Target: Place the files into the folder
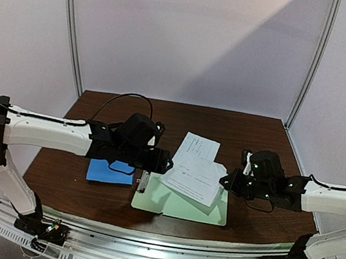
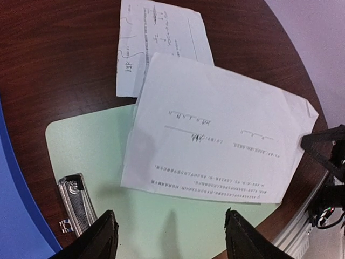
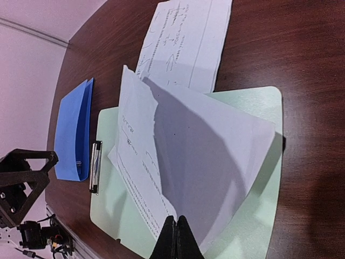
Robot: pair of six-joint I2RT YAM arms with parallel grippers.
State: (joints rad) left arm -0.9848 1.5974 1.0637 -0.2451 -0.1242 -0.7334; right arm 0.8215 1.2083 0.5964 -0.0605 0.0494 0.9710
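One white file (image 1: 195, 178) lies askew over the pale green clipboard, its right corner lifted and curled. My right gripper (image 1: 224, 178) is shut on that corner; in the right wrist view the jaws (image 3: 176, 224) pinch the file's (image 3: 178, 162) edge. The other file (image 1: 197, 147) lies flat on the table behind it, also seen as the far file (image 2: 159, 43). My left gripper (image 2: 170, 237) stands open over the clipboard just short of the file's (image 2: 215, 140) near edge, with nothing between its fingers. The blue folder (image 1: 109, 172) lies closed at the left, partly under my left arm.
The green clipboard (image 1: 178, 205) lies near the table's front edge, with its metal clip (image 2: 75, 202) beside the folder (image 3: 73, 135). Purple walls and two metal posts enclose the back of the dark wooden table (image 1: 257, 135).
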